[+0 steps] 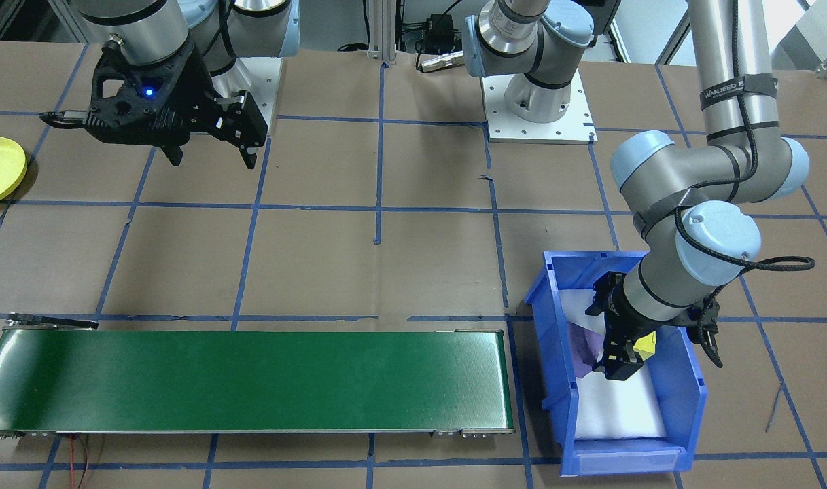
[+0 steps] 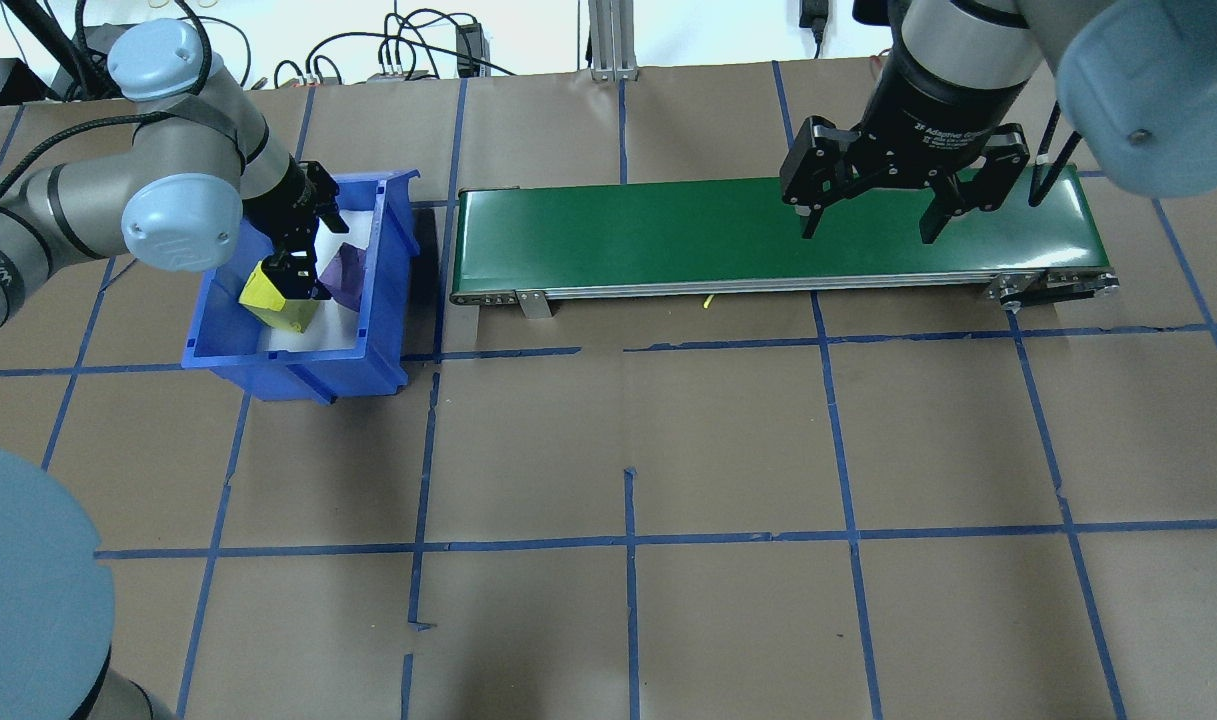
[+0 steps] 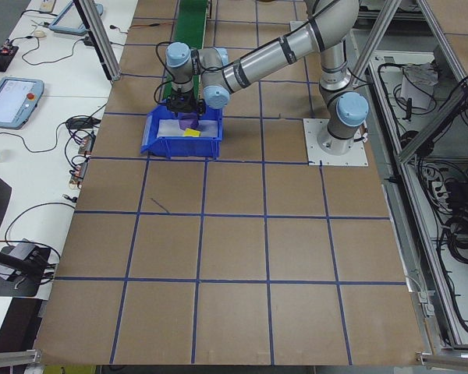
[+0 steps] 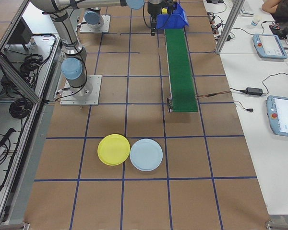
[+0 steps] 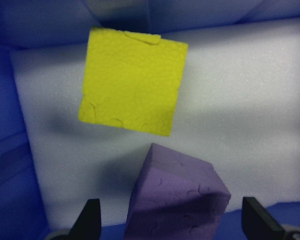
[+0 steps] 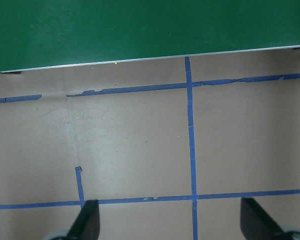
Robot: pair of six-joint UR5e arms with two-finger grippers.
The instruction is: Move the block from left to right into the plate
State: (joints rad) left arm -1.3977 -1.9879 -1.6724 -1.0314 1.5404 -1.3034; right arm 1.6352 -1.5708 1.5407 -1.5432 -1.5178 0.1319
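Note:
Two foam blocks lie on white padding inside a blue bin (image 2: pixel 298 375): a yellow block (image 5: pixel 132 82) and a purple block (image 5: pixel 180 195). My left gripper (image 5: pixel 175 222) hangs open inside the bin, its fingers apart on either side of the purple block without touching it. From overhead the yellow block (image 2: pixel 268 300) is beside the left gripper (image 2: pixel 298 275), and the purple block (image 2: pixel 346 275) is just to its right. My right gripper (image 2: pixel 870 232) hovers open and empty near the green conveyor's right end. The yellow plate (image 4: pixel 114 149) sits on the table far to the right.
A long green conveyor belt (image 2: pixel 668 230) runs from beside the bin toward the right side. A light blue plate (image 4: pixel 146 154) touches the yellow plate. Blue tape lines grid the brown table (image 2: pixel 628 430). The bin's walls closely surround the left gripper.

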